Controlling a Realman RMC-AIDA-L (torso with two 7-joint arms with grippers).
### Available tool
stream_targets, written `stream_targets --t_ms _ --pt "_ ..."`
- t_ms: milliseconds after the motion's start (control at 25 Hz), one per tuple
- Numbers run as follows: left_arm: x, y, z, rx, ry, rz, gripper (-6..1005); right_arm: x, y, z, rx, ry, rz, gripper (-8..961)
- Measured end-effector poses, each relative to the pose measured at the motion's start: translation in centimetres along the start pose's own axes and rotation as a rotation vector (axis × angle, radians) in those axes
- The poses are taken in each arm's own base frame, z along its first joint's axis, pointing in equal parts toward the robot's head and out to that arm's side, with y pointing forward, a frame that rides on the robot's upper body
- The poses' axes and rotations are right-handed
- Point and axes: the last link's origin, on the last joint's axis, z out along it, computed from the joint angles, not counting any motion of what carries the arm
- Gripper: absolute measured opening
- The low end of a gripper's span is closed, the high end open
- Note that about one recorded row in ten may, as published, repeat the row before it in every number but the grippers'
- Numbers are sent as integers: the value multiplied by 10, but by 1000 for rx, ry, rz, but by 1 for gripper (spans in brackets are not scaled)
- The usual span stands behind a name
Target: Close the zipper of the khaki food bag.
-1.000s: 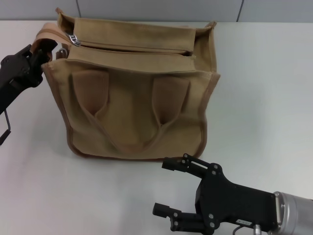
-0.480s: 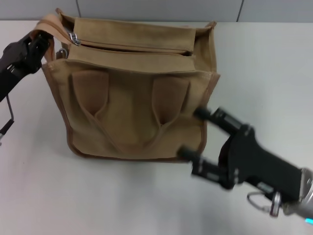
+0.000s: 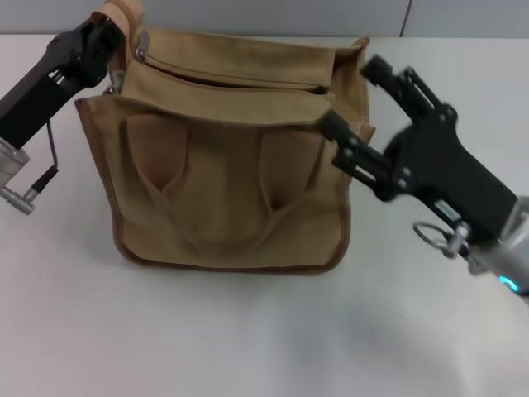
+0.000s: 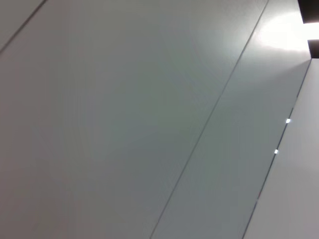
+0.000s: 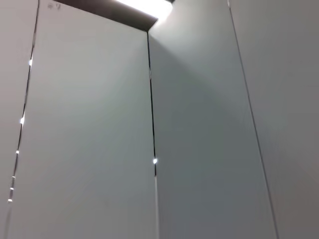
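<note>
Zipper not closed yet, as far as head view shows: dark gap runs along most of the top of the khaki food bag, from the silver slider at the bag's left top corner across to the right end. Slider sits at the start end, so basically the whole run is left to do. Judgement: task at early stage, prep/grip phase, no closing travel visible.

Bag sits upright on the white tabletop, roughly centre of head view, handles flopped down on its front face.

Left gripper is at the bag's top left corner, right by the slider and touching or just beside the tan strap loop there. Jaws state: closed, most likely clamped on something, tips too hidden against strap/bag edge to say on what.

Right gripper is at the bag's upper right edge, jaws apart, one finger near the top right corner, the other lower against the right side of the bag front. Looks like it's straddling that edge, not yet pinched on it; contact w/ fabric unclear.

Both wrist views show only grey panels w/ seams and a light, no bag, no fingers, so no help there.

Left to do (judgement): get a firm hold on slider/pull tab, brace the bag's far end, drag slider full length toward the right end.
</note>
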Motion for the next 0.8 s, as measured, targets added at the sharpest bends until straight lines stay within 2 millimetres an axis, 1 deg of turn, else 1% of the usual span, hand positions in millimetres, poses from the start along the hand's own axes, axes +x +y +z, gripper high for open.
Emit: stream_targets --t_ms 40,80,200,240,280,440,600,640,680,800 --pt "-1 1 2 -10 -5 -2 17 0 -1 10 8 -7 -67 834" --pt "-1 1 2 -10 -5 -2 17 0 -1 10 8 -7 -67 834" --pt "-1 2 4 -16 -8 -3 17 3 -3 28 31 3 -239 834" --pt "-1 2 4 -16 -7 -3 17 5 -4 42 49 23 -381 833" --pt "-1 2 4 -16 -7 -3 17 5 -4 42 49 23 -381 833" --pt "-1 1 4 -13 -2 -4 17 6 -5 64 59 53 -577 833" --pt "-2 1 5 -10 -5 -9 17 2 -10 78 58 43 -700 833" --pt "-3 2 5 -11 -2 -14 17 2 -11 85 46 49 -764 833" --pt "-3 2 5 -11 -2 -14 18 2 -11 85 46 49 -764 833" --pt "-3 3 7 -16 3 -21 18 7 -11 96 15 86 -867 833"
